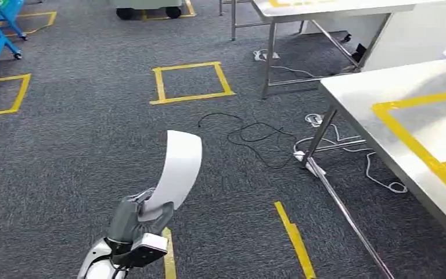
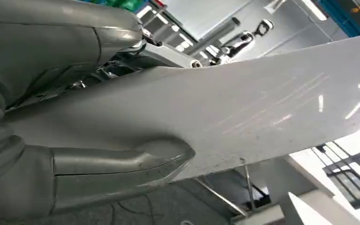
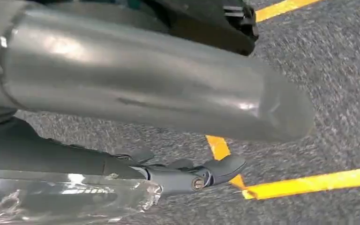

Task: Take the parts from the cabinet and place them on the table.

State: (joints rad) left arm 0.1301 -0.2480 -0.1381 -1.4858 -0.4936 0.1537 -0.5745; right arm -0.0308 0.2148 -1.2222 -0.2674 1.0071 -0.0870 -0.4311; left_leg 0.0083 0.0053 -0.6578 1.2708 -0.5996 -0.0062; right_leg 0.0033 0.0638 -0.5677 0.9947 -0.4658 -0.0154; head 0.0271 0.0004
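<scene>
Dark grey carpet floor (image 1: pixel 81 157) marked with yellow tape squares (image 1: pixel 190 82); steel-topped tables (image 1: pixel 383 99) at right, black cable (image 1: pixel 250 135) and white cables (image 1: pixel 377 174) beneath.

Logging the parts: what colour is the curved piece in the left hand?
White, plain; the curved part shows best in the head view.

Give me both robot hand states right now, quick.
Left robot hand: holding the curved white part, thumb and fingers clamped on it.
Right robot hand: fingers extended over the carpet; a clear plastic piece lies beside it, whether held cannot be told.
</scene>
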